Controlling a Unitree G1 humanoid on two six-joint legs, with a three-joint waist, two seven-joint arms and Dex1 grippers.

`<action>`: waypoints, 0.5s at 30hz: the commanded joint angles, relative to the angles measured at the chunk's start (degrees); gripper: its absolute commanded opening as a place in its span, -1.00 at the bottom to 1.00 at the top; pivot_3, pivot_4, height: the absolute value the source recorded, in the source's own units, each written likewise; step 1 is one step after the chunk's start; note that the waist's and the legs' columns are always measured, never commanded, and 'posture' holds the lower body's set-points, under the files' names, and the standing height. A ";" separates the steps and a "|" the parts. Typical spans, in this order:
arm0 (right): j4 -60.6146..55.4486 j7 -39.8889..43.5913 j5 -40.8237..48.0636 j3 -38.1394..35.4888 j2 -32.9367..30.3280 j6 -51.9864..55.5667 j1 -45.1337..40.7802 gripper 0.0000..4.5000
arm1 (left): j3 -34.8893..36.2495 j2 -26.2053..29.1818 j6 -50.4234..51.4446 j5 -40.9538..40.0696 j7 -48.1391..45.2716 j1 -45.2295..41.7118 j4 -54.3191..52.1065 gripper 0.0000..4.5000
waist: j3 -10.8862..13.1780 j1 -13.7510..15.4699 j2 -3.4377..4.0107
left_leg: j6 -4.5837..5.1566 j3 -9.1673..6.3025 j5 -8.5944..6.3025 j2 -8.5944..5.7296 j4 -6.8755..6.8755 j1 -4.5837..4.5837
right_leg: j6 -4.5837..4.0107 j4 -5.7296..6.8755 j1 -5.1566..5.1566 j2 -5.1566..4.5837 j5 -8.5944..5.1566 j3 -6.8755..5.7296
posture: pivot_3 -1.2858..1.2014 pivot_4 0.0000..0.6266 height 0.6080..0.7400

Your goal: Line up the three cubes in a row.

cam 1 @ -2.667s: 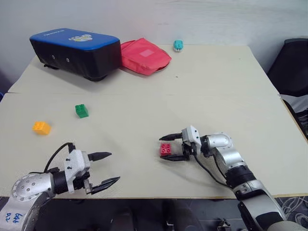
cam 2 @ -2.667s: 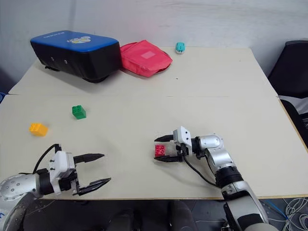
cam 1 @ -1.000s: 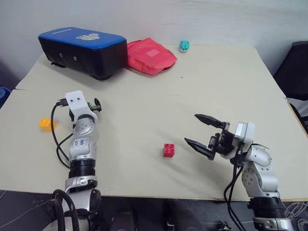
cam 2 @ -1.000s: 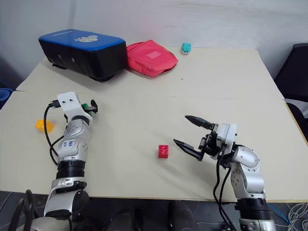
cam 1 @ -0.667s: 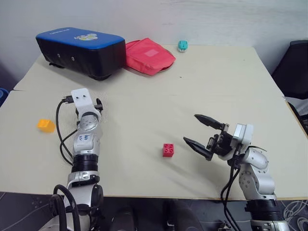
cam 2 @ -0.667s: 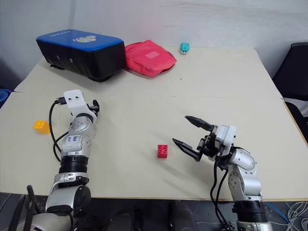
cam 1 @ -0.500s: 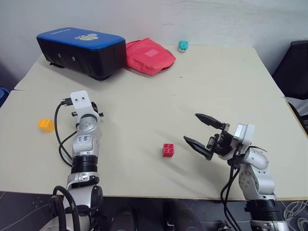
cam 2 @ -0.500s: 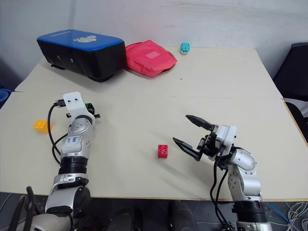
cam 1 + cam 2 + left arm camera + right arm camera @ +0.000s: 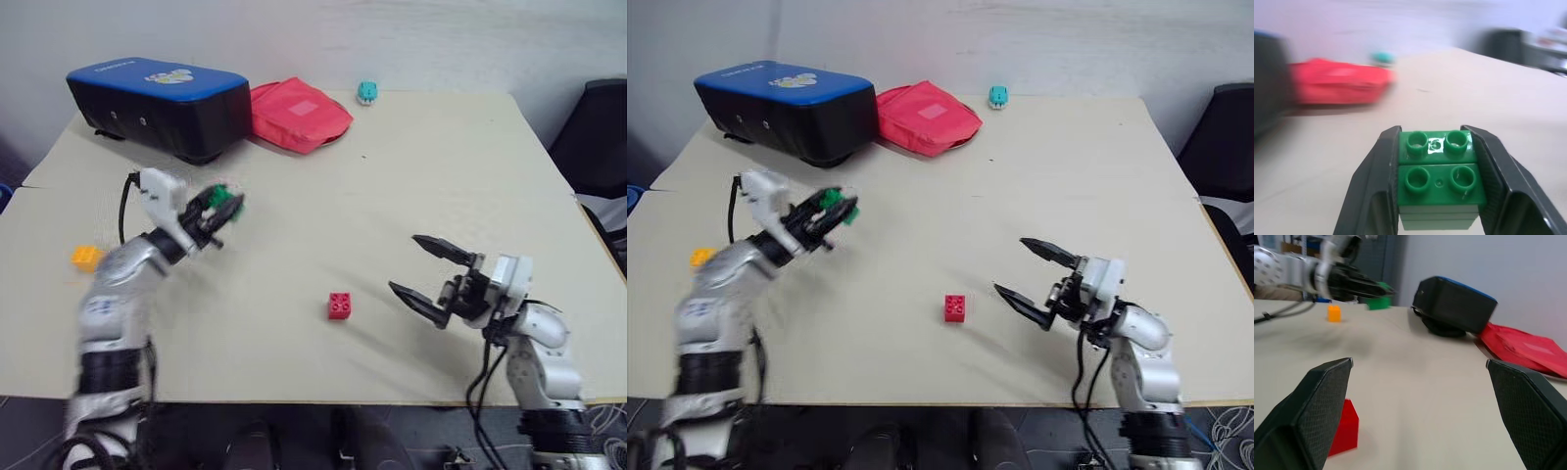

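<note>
The green brick (image 9: 1439, 181) is clamped between the fingers of the left gripper (image 9: 223, 206) and held above the table (image 9: 392, 186). The right gripper (image 9: 431, 274) is spread wide and empty, near the red brick (image 9: 340, 305). The orange brick (image 9: 86, 258) is seen at the table's left edge.

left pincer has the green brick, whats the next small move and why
Probably carry the green cube, clamped in the left pincer and lifted off the table, toward the red cube and set it down beside it. The red cube lies alone near the middle, the right pincer hangs open beside it, and the orange-yellow cube sits far off by the left edge.
</note>
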 commanded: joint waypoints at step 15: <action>-7.11 5.35 1.78 -5.80 -10.32 2.27 10.84 1.00 | -20.15 -4.55 -36.04 18.07 -33.07 -16.72 35.46 -0.32 | 0.04 0.52 0.05 | 0.33 -0.07 -0.08 -0.15 0.08 -0.12 | 0.15 -0.14 0.03 -0.05 0.06 0.04 | 0.03 -0.52 1.00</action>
